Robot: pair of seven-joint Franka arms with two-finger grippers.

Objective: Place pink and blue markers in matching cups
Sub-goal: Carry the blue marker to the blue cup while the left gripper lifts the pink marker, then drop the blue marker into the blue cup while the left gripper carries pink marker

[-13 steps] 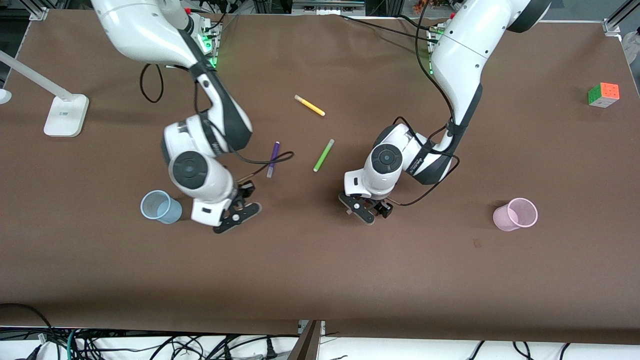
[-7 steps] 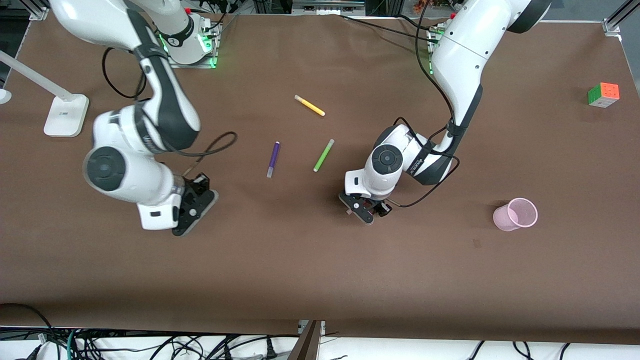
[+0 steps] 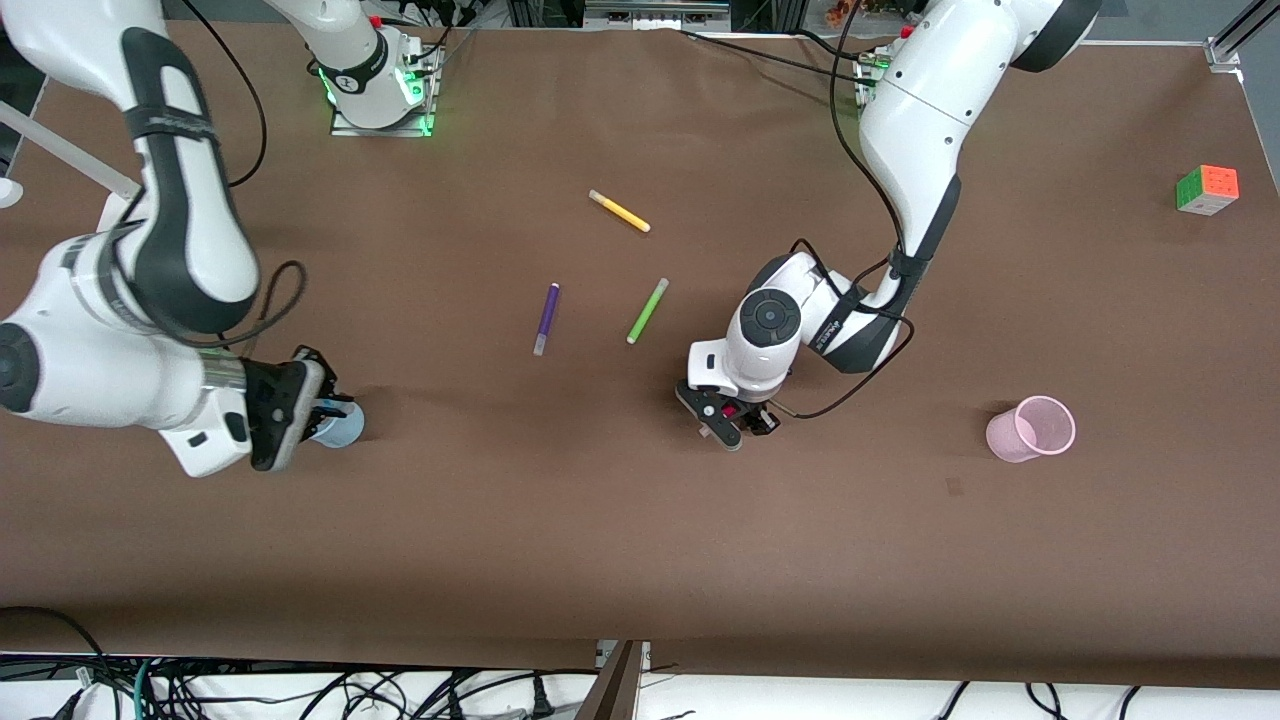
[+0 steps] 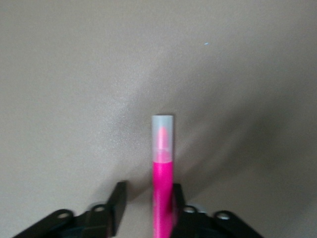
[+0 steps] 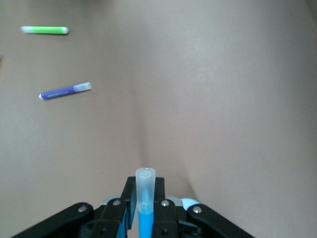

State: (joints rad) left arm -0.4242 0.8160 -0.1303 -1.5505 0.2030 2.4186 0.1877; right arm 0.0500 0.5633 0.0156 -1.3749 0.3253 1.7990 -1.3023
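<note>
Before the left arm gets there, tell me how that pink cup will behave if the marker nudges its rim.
The pink cup looks thin-walled, translucent and empty, so it is probably very light and may slide or tip. Nothing braces it on the table. The left gripper with the pink marker would likely do best lowering straight down.

Even, bright overhead light; soft shadows pool on the table (image 3: 640, 520) beside both arms. Wrist views are washed out, the pink marker (image 4: 163, 173) slightly soft.
</note>
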